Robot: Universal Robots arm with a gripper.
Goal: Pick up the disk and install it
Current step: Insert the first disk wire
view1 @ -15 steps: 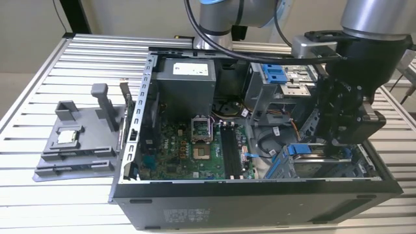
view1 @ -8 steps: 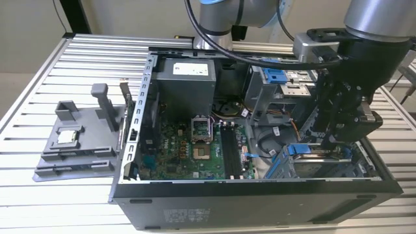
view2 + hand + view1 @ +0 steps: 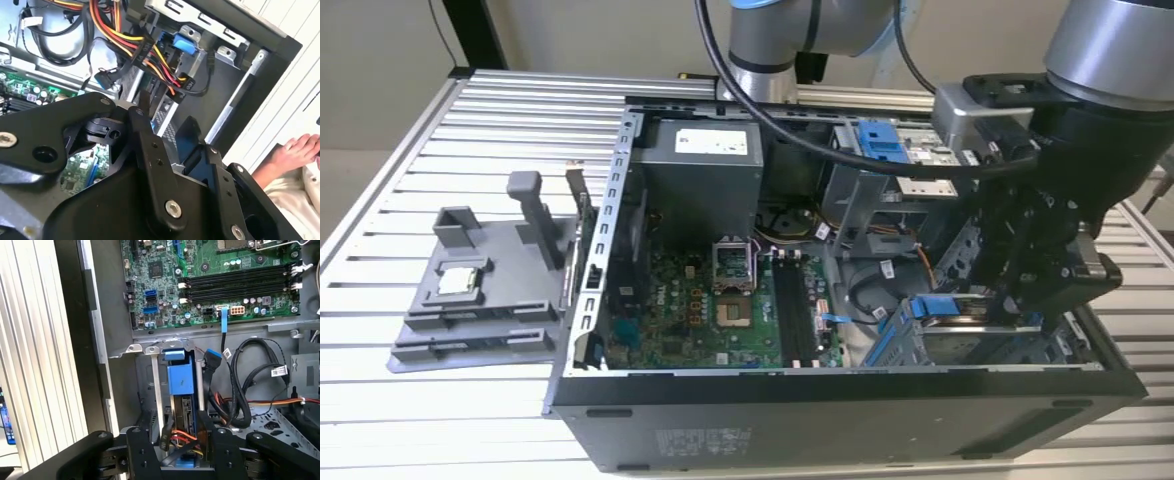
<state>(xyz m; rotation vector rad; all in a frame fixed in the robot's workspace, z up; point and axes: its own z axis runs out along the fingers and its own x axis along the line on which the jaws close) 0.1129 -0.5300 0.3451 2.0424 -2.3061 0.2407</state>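
Disk [image 3: 180, 379] in case [image 3: 854, 410] on slatted metal table [image 3: 400, 150]

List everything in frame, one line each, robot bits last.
table: 1, silver slatted, under everything
computer case: 1, black, open, on table
motherboard: 1, green, inside case
power supply: 1, grey, inside case, far end
cables: several, red, yellow, black, near drive bays
disk: 1, silver-grey in blue bracket, case's near corner, exterior view's right
blue tab: 1, blue, bay below gripper
fixture tray: 1, grey, table, exterior view's left
chip: 1, silver, on tray
person's hand: 1, outside the case, second wrist view
arm: 1, silver and black, above case
gripper: 1, black, at blue tab's bay
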